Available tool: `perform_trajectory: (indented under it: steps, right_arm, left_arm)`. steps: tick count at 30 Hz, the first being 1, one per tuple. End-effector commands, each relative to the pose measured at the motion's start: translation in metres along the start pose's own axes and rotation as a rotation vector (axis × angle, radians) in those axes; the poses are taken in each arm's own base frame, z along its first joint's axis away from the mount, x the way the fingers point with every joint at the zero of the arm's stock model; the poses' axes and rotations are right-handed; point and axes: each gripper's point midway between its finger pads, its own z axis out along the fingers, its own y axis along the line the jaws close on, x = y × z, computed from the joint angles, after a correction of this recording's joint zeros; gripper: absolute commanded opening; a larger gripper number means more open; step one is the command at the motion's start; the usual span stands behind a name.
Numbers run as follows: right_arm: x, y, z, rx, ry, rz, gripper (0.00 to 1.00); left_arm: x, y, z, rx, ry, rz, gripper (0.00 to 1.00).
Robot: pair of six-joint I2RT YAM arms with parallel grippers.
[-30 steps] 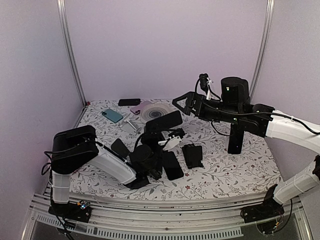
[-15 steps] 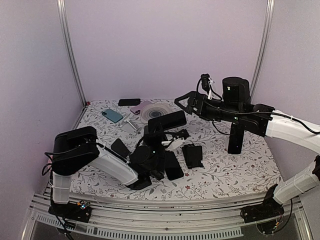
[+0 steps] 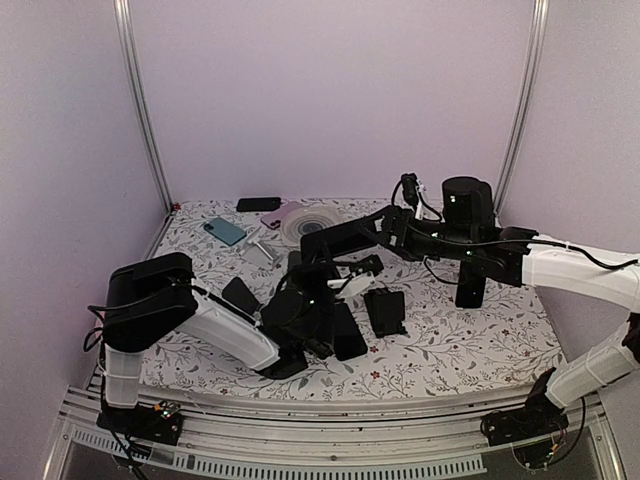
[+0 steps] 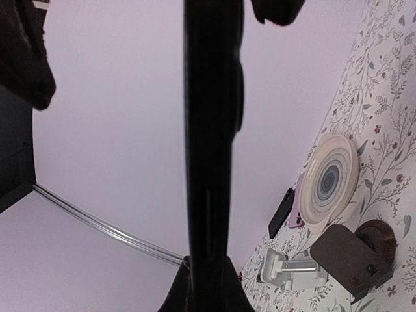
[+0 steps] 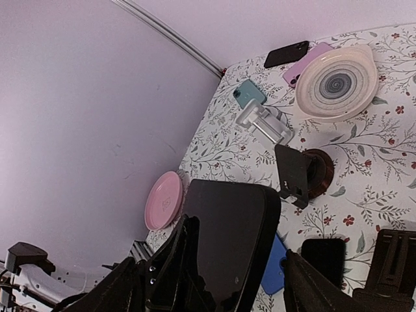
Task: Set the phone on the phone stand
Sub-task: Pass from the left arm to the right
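A black phone (image 3: pixel 335 240) hangs in the air above the table's middle, roughly level and seen edge-on in the left wrist view (image 4: pixel 211 162). My left gripper (image 3: pixel 312 262) is shut on its left end from below (image 4: pixel 209 286). My right gripper (image 3: pixel 384 232) reaches in from the right and straddles the phone's other end (image 5: pixel 211 260); its jaws stand open, with a gap on each side of the phone (image 5: pixel 237 234). A black phone stand (image 3: pixel 384 310) sits on the table just below and to the right of the phone.
A white stand (image 3: pixel 262 247), a teal phone (image 3: pixel 225 231), a black phone (image 3: pixel 258 204) and a ringed plate (image 3: pixel 315 222) lie at the back. A black plate on a brown round base (image 5: pixel 296 172) stands under the phone. More dark phones (image 3: pixel 346 332) lie near the left arm. A black upright block (image 3: pixel 470 278) stands on the right.
My right gripper has come left and down until its fingers are around the phone's right end, and its jaws have narrowed. The left gripper still holds the phone.
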Motion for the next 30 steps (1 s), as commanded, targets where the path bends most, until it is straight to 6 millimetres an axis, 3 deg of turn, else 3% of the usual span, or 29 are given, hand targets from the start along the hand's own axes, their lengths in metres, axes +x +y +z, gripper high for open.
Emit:
perform_trajectory:
  steps: [1,12,17,23,27,30]
  right_arm:
    - [0.0036,0.0102,0.0079,-0.088,0.015,0.042,0.73]
    - [0.0012,0.0155,0.0075,-0.128,0.002,0.07,0.55]
    - [-0.0011,0.0193,0.006,-0.147,-0.008,0.07,0.37]
    - [0.0001,0.0168,0.0073,-0.14,-0.007,0.072,0.06]
    - [-0.0005,0.0166,0.006,-0.137,-0.012,0.069,0.03]
    - [-0.0041,0.0174,0.0033,-0.133,-0.03,0.065,0.02]
  left_arm:
    - [-0.0079,0.0643,-0.0052,-0.139,-0.031,-0.337,0.0]
    - [-0.0118,0.062,-0.0084,-0.133,-0.04,-0.349,0.0]
    - [-0.0127,0.0622,-0.009,-0.132,-0.042,-0.357,0.0]
    - [-0.0129,0.0627,-0.0095,-0.132,-0.042,-0.364,0.0]
    - [-0.0129,0.0629,-0.0094,-0.132,-0.043,-0.366,0.0]
    - [-0.0136,0.0632,-0.01,-0.132,-0.046,-0.37,0.14]
